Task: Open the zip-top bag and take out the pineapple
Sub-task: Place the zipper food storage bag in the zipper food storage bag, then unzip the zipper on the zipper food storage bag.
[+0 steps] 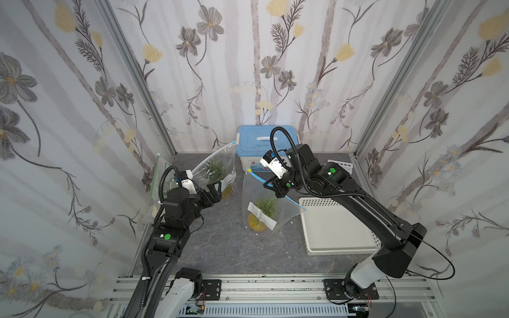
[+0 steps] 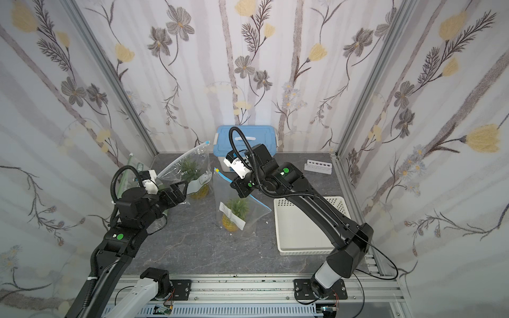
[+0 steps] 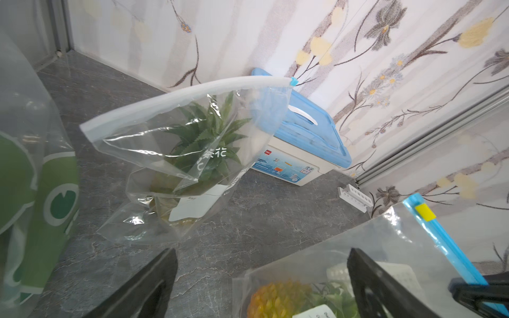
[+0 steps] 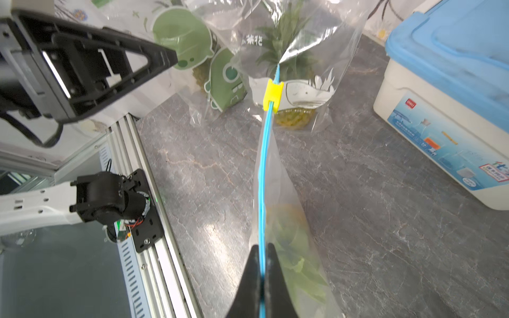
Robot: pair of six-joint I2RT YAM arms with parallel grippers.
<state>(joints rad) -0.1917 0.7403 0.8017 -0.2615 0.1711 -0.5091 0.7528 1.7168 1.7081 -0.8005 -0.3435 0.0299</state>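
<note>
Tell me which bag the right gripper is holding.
The bag with the blue zip and yellow slider; the right gripper is shut on that zip. The others have a white zip or green print.

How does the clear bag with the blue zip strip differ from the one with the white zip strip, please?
The blue-strip bag has a yellow slider; the white-strip bag has a blue slider. The right gripper pinches the blue-strip bag's strip; no gripper holds the white-strip bag. Both hold a pineapple.

Pineapple (image 1: 257, 223) in bag (image 1: 254, 187), left of basket (image 1: 325, 234)
</note>
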